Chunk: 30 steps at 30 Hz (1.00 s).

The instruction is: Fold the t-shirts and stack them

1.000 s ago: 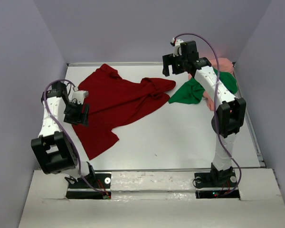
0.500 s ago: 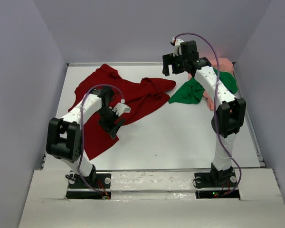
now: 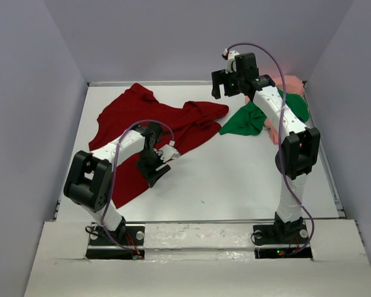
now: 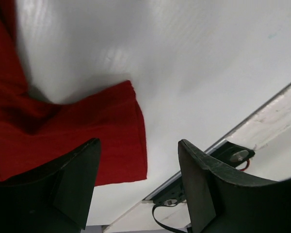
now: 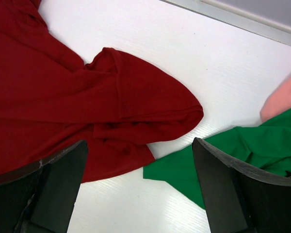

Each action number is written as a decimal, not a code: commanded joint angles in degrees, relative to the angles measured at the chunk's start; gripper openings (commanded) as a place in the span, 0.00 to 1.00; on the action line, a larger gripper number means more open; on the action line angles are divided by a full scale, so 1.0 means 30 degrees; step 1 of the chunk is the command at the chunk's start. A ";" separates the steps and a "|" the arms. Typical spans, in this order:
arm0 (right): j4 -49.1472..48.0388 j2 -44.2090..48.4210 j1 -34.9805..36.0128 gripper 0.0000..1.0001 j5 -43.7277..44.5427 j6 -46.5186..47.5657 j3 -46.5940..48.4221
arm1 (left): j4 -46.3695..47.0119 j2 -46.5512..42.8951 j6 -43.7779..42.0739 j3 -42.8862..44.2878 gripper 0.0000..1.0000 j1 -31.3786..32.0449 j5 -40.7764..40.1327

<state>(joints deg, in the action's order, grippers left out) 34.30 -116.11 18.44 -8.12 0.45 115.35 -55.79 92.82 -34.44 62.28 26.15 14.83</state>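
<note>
2 spread end effectors over 3 unfolded t-shirts on the worktop (image 3: 235,179).
Top view: the left end effector (image 3: 156,172), jaws apart and empty, sits over the near edge of the dark red t-shirt (image 3: 154,124), which sprawls beyond it. The right end effector (image 3: 222,94), also wide and empty, has the green t-shirt (image 3: 244,122) and pink t-shirt (image 3: 292,82) heaped to its right. Left wrist: a red hem corner lies beneath the gap. Right wrist: a red sleeve lies beneath the gap, with green by the right finger.
</note>
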 commanded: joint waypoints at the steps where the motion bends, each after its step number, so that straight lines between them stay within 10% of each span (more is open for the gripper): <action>1: -0.0712 0.0209 -0.0052 0.94 -0.0076 0.0173 0.0398 | 0.1339 -0.0645 0.0521 -0.0426 0.75 -0.0045 -0.2129; 24: -0.0741 0.0590 -0.0052 0.94 -0.0369 0.0115 0.0310 | 0.4973 0.1082 0.1781 -0.2537 0.70 0.0159 -0.2777; 30: -0.0741 0.0794 -0.0052 0.94 -0.0574 0.0085 0.0193 | 0.5530 0.1522 0.1986 -0.2977 0.42 0.0335 -0.2688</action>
<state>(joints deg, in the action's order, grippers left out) 34.30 -116.11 18.44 -8.80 0.45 115.33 -40.29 95.72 -29.04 55.61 26.55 4.82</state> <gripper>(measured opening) 0.937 0.463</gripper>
